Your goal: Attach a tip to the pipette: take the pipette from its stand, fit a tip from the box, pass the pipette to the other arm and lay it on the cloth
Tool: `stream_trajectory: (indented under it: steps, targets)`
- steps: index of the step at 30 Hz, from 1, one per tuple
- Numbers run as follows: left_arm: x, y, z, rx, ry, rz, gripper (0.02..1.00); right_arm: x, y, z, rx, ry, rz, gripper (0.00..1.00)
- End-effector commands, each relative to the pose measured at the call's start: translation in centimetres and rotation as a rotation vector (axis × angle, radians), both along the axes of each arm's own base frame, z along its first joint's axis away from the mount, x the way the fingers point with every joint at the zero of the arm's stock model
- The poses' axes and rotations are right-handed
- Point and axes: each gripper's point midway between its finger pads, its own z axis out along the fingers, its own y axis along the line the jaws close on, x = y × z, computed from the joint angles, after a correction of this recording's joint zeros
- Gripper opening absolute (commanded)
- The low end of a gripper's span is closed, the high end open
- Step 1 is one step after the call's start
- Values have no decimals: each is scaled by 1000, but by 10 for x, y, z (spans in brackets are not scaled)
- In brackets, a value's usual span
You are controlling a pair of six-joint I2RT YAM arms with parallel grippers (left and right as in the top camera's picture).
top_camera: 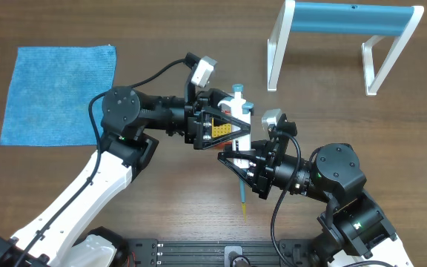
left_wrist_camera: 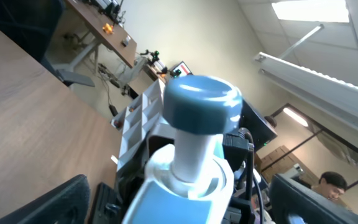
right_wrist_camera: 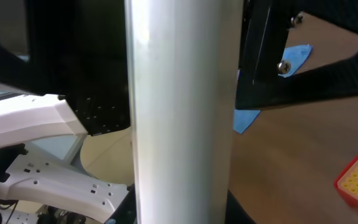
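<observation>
White-bodied pipette (top_camera: 244, 132), yellow tip (top_camera: 243, 210) fitted, hangs above the table (top_camera: 161, 44) between both arms. Right gripper (top_camera: 237, 157) clamps its barrel. Left gripper (top_camera: 224, 126) brackets the upper body, jaws apparently not closed. Risk: a premature right release drops it short of the cloth (top_camera: 58, 96). No legible markings.

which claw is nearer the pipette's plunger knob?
The left claw: it sits by the white-and-blue pipette's blue plunger knob; the right claw is toward its tip.
</observation>
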Motion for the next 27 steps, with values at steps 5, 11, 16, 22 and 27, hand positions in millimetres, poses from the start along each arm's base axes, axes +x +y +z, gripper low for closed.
stream_trajectory:
  steps: [5, 11, 16, 22, 27]
  targets:
    - [-1, 0, 7, -7, -48, -16, 134, -4, 0, 10, 20, -16, 15, 80]
    - [-2, -1, 7, -8, -50, -18, 25, -4, 0, 10, 20, -16, 14, 82]
    - [22, 7, -28, 92, 53, 54, 27, -4, -7, -20, -75, 53, 2, 860]
    - [76, 53, -72, 206, 209, 290, 25, -11, -30, -46, -112, 195, 38, 862]
    - [105, 149, -139, 435, 431, 581, 25, 19, -72, -58, -124, 224, -140, 862]
